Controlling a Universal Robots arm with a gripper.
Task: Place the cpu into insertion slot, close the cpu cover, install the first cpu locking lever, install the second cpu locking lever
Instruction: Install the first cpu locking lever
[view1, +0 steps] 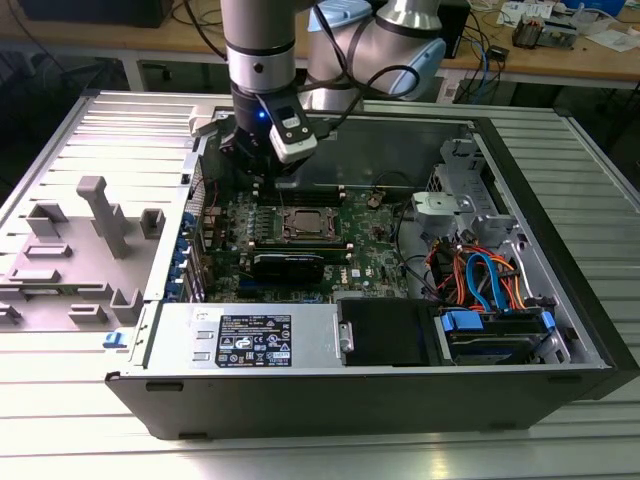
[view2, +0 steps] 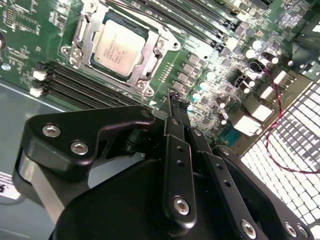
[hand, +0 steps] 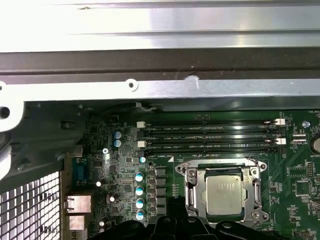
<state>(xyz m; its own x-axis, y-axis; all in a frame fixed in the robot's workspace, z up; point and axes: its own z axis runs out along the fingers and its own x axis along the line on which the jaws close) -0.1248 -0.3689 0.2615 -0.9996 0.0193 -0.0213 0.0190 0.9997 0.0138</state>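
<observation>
We see the cpu (hand: 226, 196), a flat square chip with a dull silver top, lying level in the insertion slot (hand: 225, 171) on the green board. The cpu cover (hand: 192, 192), a thin metal frame, lies folded down around it, with the chip showing through its window.

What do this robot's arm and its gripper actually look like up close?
The arm is made of round silver-grey tubes with pale blue joint caps. Its wrist end is black, with a small blue light, a white-and-grey box clipped on, and black cables looping off. The gripper is matte black: flat jointed links pinned with shiny silver screws.
</observation>
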